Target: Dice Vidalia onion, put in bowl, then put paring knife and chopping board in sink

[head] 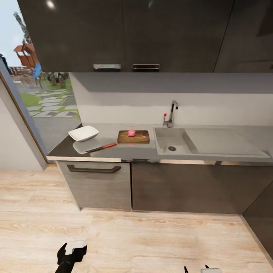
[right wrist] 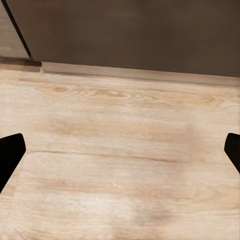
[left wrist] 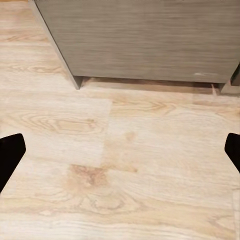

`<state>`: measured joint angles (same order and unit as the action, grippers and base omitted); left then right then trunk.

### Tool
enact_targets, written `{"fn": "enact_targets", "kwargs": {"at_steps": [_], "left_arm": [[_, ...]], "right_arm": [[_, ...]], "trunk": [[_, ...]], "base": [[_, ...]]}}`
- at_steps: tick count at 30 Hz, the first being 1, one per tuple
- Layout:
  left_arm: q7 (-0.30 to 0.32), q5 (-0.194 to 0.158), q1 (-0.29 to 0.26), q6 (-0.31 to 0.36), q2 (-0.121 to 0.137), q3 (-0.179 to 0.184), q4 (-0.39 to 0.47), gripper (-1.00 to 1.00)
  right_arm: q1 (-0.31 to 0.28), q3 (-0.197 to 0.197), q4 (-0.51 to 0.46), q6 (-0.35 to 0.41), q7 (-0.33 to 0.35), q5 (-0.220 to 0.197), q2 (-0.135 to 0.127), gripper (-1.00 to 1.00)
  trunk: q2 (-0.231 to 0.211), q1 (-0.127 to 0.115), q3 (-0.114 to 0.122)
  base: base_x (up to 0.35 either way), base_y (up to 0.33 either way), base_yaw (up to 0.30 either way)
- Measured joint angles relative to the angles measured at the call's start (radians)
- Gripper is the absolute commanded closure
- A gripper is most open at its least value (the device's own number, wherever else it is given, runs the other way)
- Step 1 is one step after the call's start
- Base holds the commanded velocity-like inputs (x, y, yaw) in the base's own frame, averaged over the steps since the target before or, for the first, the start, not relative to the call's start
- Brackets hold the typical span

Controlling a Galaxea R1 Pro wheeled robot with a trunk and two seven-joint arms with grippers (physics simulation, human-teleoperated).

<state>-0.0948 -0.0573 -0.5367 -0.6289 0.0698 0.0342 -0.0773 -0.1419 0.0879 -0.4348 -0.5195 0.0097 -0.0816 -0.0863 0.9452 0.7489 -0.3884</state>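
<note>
Low over the pale wooden floor [head: 151,242], the left gripper [left wrist: 120,150] has its two black fingertips [left wrist: 10,155] spread wide apart with bare planks between them. Likewise the right gripper [right wrist: 120,150] is spread wide and holds nothing; ahead of it runs the dark cabinet front [right wrist: 130,35]. Well beyond and above both grippers stands the countertop [head: 113,151]. On it the chopping board [head: 133,137] lies just beside the sink [head: 178,142], on the side toward the left gripper, and the pink onion [head: 131,132] sits on the board. Near the counter's front edge lies the paring knife [head: 101,147], farther to that side, and the white bowl [head: 83,133] rests behind it, near the window [head: 41,98].
</note>
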Motion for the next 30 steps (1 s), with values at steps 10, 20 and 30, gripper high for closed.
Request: {"fn": "enact_targets", "kwargs": {"at_steps": [10, 20, 30], "left_arm": [[0.001, 0.000, 0.000, 0.000, 0.000, 0.000, 0.000, -1.00], [0.002, 0.000, 0.000, 0.000, 0.000, 0.000, 0.000, -1.00], [0.002, 0.000, 0.000, 0.000, -0.001, 0.000, 0.000, -1.00]], "right_arm": [[0.000, 0.000, 0.000, 0.000, -0.005, -0.004, 0.007, -1.00], [0.000, -0.001, 0.000, 0.000, -0.033, -0.015, 0.033, -1.00], [0.000, 0.000, 0.000, -0.003, -0.033, -0.010, 0.025, -1.00]], "trunk": [[0.000, 0.000, 0.000], [0.000, 0.000, 0.008], [0.000, 0.000, 0.012]], "base": [[0.113, 0.194, -0.001], [0.113, 0.186, -0.121], [0.006, 0.009, -0.042]]}}
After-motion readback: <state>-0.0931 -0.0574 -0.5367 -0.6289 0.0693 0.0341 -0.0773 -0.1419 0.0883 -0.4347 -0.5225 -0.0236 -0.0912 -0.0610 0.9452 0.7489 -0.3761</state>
